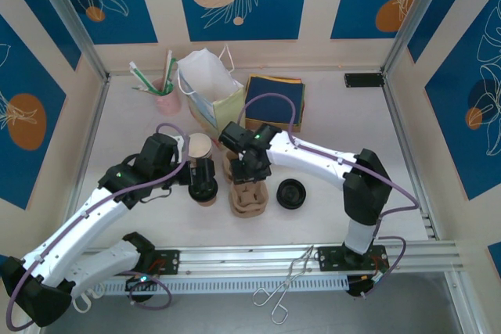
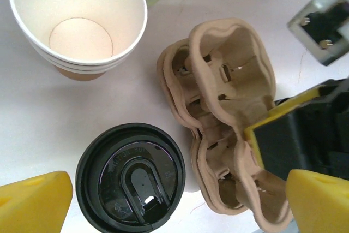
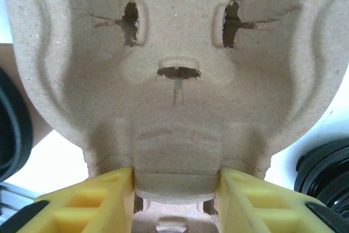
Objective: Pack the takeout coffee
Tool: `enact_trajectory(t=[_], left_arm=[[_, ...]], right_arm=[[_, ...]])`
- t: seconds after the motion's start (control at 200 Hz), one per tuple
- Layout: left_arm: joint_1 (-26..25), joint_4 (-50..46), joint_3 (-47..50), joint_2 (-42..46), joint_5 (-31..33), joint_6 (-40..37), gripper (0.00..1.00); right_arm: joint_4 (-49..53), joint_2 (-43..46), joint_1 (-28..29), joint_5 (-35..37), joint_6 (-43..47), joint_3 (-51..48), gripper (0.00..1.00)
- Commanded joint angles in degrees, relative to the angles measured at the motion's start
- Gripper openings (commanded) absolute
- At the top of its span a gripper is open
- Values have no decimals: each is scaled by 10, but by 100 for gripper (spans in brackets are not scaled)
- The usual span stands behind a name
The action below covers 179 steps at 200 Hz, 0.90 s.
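- small brown kraft paper cup with round black plastic lid (image 2: 131, 181): upright mid-way across the table (image 1: 329, 115), just beside the beige moulded-pulp cup carrier (image 2: 223, 96).
- left gripper (image 2: 175, 205): spread wide, above the lidded cup.
- right gripper (image 3: 177, 192): clamped on the carrier's rim.

The lidded cup (image 2: 131, 181) sits at six o'clock, open cups (image 2: 76, 20) at eleven, cardboard carrier (image 2: 223, 80) at three.

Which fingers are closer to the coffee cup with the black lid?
Left. The left fingers, open, hover above the lidded cup; the right fingers pinch the cardboard carrier beside it.
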<state>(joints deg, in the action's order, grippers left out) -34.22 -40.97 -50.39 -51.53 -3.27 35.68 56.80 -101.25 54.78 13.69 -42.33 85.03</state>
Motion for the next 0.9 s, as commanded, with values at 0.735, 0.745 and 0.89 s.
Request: enact_trajectory(t=[0.735,0.745,0.89], left_arm=[[47,-41,-320,-232,128,38,70],[48,-41,-324,-236,127,40,70],[72,-39,-378,-304,109,54,67]], right_arm=[[-8,259,-77,30,25,-113,42],[-8,261,-79,29,26,-114,42],[-12,287,-108,18,45,-123,42]])
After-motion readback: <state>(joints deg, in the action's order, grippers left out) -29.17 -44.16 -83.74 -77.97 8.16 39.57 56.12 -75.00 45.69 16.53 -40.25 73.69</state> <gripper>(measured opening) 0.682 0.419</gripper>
